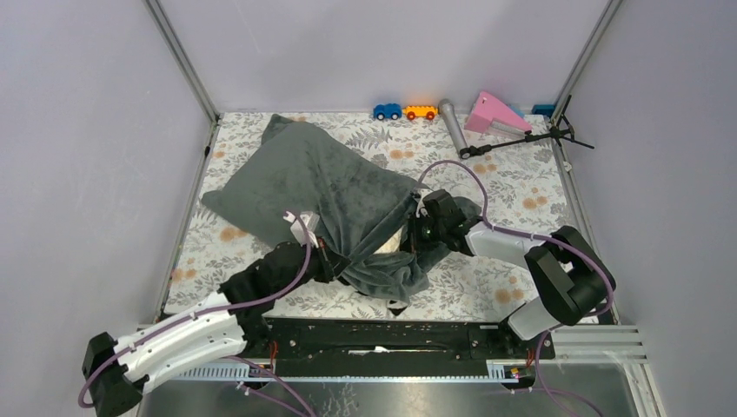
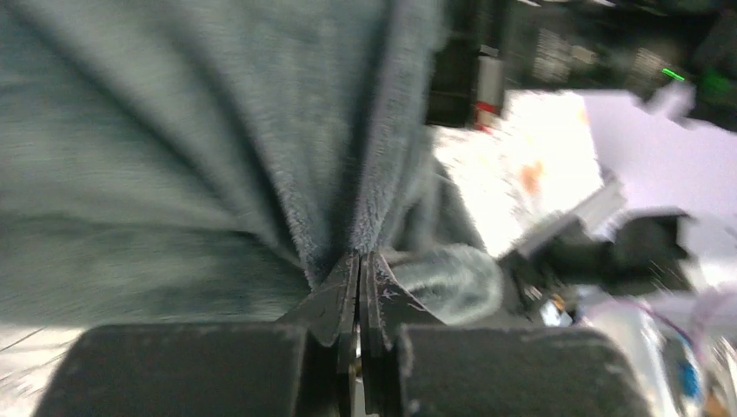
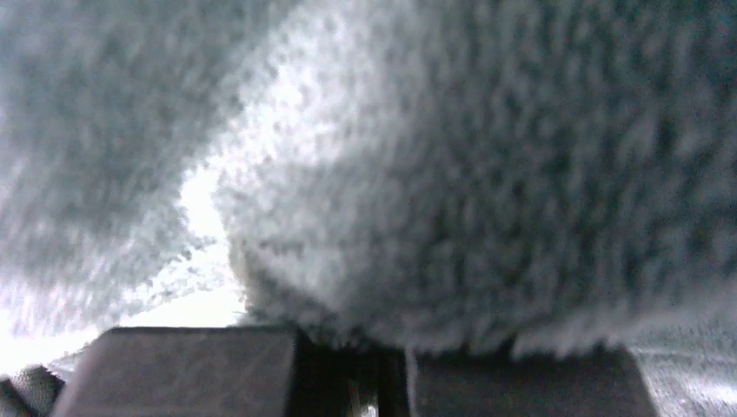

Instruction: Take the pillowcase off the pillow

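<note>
pillow (image 1: pixel 393 241): almost wholly hidden inside the pillowcase (image 1: pixel 322 187); only a pale sliver shows, lower middle of the top view.
right gripper (image 1: pixel 424 228): tips buried in plush; its wrist view is blurred fabric, so any pinch is unclear.
left wrist view: right half smeared.
blue thing (image 1: pixel 543 109): upper right, too small to identify.

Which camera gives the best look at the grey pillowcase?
The top external view: nearly the whole pillowcase lies bunched on the table. The left wrist view shows only folds pinched between its fingers; the right wrist view, only blurred plush up close.
</note>
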Robot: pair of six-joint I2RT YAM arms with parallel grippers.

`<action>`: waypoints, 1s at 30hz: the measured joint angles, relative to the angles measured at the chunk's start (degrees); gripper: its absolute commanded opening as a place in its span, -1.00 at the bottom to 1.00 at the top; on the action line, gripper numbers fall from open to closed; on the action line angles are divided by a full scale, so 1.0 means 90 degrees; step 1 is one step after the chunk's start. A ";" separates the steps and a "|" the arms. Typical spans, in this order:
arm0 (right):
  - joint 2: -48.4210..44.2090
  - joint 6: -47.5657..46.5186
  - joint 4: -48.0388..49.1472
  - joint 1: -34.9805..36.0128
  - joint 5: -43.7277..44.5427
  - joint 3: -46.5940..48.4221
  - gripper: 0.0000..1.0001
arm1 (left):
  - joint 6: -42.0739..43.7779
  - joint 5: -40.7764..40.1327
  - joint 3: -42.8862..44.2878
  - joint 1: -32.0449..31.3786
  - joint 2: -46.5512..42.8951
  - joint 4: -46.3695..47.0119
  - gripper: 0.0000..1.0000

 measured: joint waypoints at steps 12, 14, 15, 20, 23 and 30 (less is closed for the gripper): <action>-0.2480 0.0146 0.0279 -0.0010 0.1792 -0.1236 -0.80 | -0.0214 -0.1168 0.1141 0.1642 0.1545 -0.1399 -1.00; -0.2812 0.0189 0.0430 -0.0010 0.2040 -0.1508 -0.81 | -0.0114 -0.1241 0.1426 0.1698 0.1545 -0.1520 -1.00; -0.2919 0.0214 0.0532 -0.0012 0.2137 -0.1642 -0.84 | -0.0049 -0.1270 0.1588 0.1698 0.1545 -0.1564 -1.00; -0.3009 0.0231 0.0991 -0.0015 0.2108 -0.1991 -1.00 | 0.0362 -0.1226 0.2222 0.1698 0.1846 -0.1744 -1.00; -0.3053 0.0226 0.1146 -0.0029 0.1989 -0.2091 -1.00 | 0.0617 -0.1178 0.2518 0.1710 0.2205 -0.1974 -1.00; -0.3181 0.0209 0.1321 -0.0073 0.1812 -0.2227 -1.00 | 0.0928 -0.1020 0.3373 0.1739 0.2586 -0.2616 0.03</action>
